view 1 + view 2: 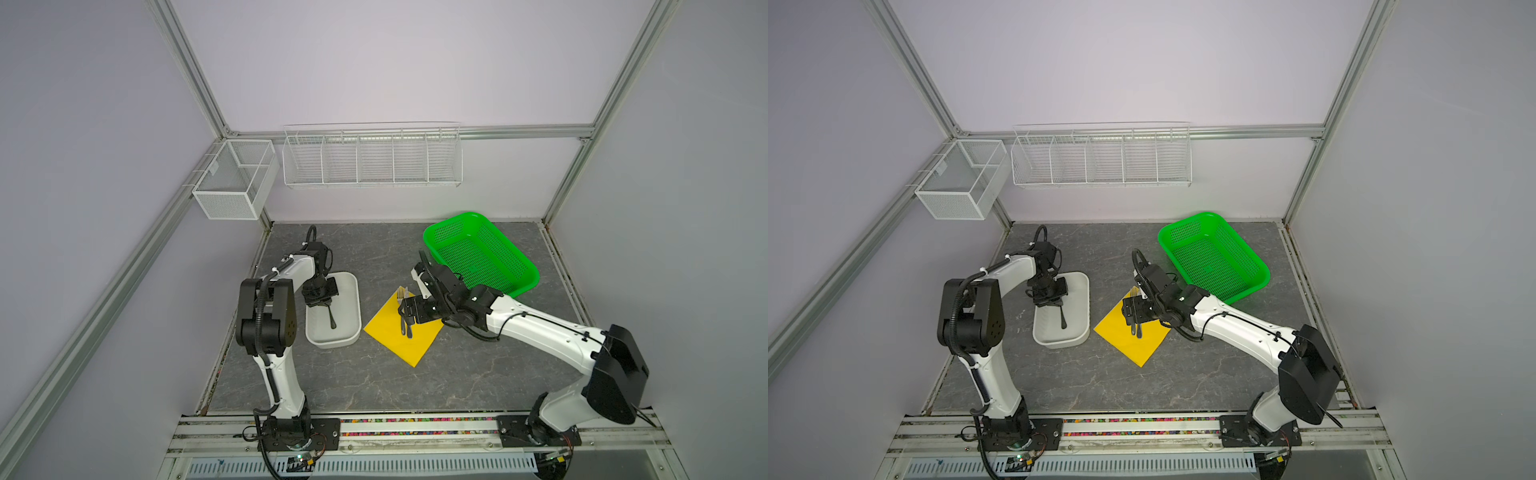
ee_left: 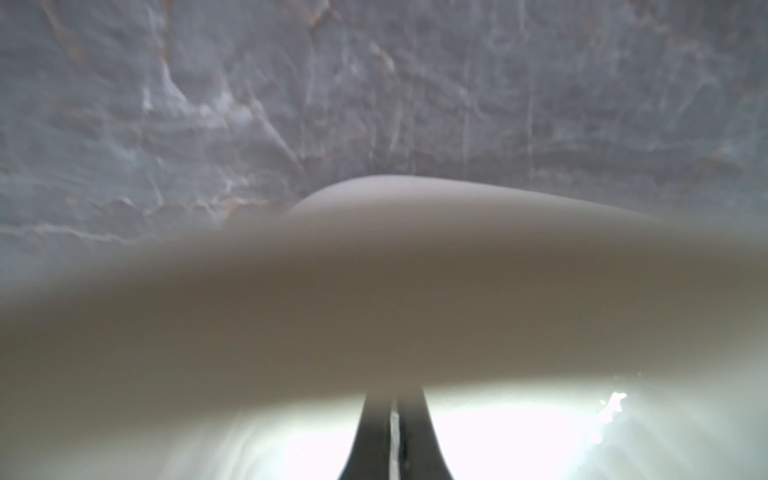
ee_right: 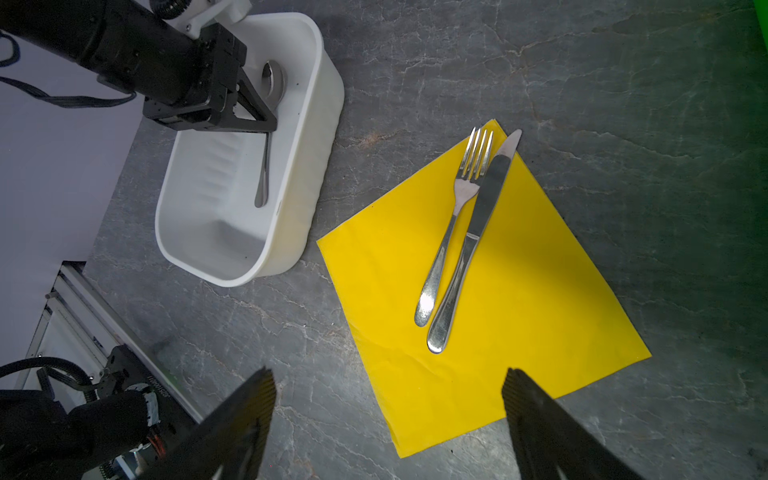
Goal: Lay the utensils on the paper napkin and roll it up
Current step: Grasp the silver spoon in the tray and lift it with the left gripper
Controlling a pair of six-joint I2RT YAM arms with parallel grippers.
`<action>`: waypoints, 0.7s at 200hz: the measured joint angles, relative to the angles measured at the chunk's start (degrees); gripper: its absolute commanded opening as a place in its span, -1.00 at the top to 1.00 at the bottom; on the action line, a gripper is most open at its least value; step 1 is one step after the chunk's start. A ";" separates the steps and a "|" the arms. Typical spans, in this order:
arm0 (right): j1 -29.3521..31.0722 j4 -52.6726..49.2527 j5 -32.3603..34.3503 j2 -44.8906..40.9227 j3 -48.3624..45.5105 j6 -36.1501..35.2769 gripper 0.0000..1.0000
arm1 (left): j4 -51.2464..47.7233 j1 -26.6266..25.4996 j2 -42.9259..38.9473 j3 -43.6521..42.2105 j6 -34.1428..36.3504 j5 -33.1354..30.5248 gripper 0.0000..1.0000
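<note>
The yellow paper napkin (image 3: 519,291) lies flat on the grey table, in both top views (image 1: 395,338) (image 1: 1121,338). A silver fork (image 3: 457,199) and a knife (image 3: 478,216) lie on it side by side, their tips at its far corner. My right gripper (image 3: 388,384) hangs open just above their handles (image 1: 405,322), holding nothing. A spoon (image 3: 264,174) lies in the white tray (image 3: 316,166). My left gripper (image 3: 270,124) reaches down into the tray (image 1: 328,305) and is shut on the spoon's handle near the bowl. The left wrist view is mostly blurred tray rim (image 2: 374,291).
A green perforated basket (image 1: 482,253) stands at the back right, just behind my right arm. White wire racks (image 1: 370,158) hang on the back wall. The tray (image 1: 1087,291) sits a short gap left of the napkin.
</note>
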 measured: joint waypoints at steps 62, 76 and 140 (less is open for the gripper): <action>0.00 -0.07 0.24 0.00 0.00 0.00 -0.77 | -0.07 -1.44 -6.40 -4.07 -1.92 0.79 0.98; 0.00 -0.09 0.33 0.00 0.00 0.00 -0.77 | -0.24 -2.03 -7.19 -4.26 -2.32 0.79 0.98; 0.00 -0.09 0.66 -0.02 0.00 0.02 -0.77 | -2.84 -5.42 -8.79 -1.33 -3.65 -0.13 0.98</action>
